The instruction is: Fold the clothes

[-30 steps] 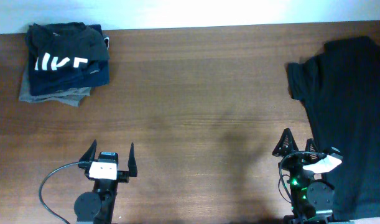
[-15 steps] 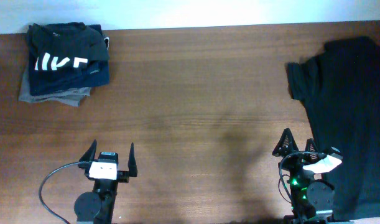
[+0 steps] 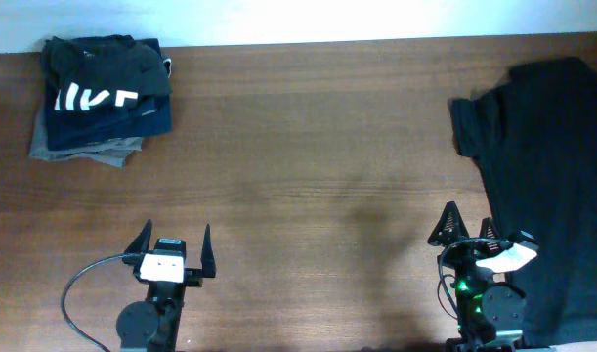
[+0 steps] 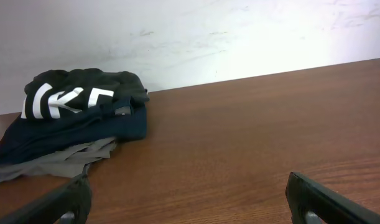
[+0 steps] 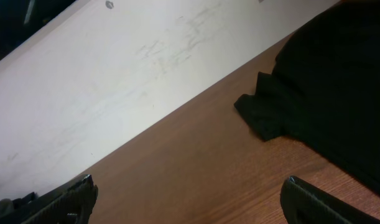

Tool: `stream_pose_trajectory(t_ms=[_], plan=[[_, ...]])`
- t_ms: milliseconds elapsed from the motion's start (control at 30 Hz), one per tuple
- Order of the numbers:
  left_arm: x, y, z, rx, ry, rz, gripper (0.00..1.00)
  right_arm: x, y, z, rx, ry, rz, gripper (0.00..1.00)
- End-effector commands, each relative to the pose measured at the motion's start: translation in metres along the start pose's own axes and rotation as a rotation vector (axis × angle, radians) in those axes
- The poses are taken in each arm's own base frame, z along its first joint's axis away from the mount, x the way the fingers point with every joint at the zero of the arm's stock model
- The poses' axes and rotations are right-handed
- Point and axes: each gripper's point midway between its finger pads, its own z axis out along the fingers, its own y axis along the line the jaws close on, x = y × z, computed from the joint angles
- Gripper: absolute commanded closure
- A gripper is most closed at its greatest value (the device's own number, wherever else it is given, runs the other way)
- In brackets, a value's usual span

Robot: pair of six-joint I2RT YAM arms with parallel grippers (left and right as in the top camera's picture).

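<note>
Overhead, the unfolded black garment (image 3: 552,176) sprawls over the table's (image 3: 308,147) right side, beside the right end effector (image 3: 467,227). The folded stack (image 3: 98,98) sits far left. Both end effectors, including the left end effector (image 3: 174,237), are spread and empty. The right wrist view catches only part of the garment.

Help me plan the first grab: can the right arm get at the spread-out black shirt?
Probably yes: the right gripper sits open close beside the black shirt, and nothing lies between them.
</note>
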Motion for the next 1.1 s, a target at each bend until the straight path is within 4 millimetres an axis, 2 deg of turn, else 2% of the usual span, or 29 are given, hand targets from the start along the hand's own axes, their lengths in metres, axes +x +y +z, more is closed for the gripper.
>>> stream_pose_trajectory(t_ms=[0, 633, 833, 1067], plan=[[0.001, -0.003, 0.000, 0.015, -0.003, 0.013, 0.01, 0.002, -0.002, 0.000, 0.009, 0.001, 0.003, 0.01], [0.001, -0.003, 0.000, 0.015, -0.003, 0.013, 0.01, -0.001, -0.006, 0.000, 0.031, -0.015, 0.003, 0.01], [0.001, -0.003, 0.000, 0.015, -0.003, 0.013, 0.01, -0.019, -0.023, -0.003, 0.138, -0.113, 0.009, 0.01], [0.001, -0.003, 0.000, 0.015, -0.003, 0.012, 0.01, -0.047, -0.029, -0.009, 0.193, -0.252, 0.037, 0.01]])
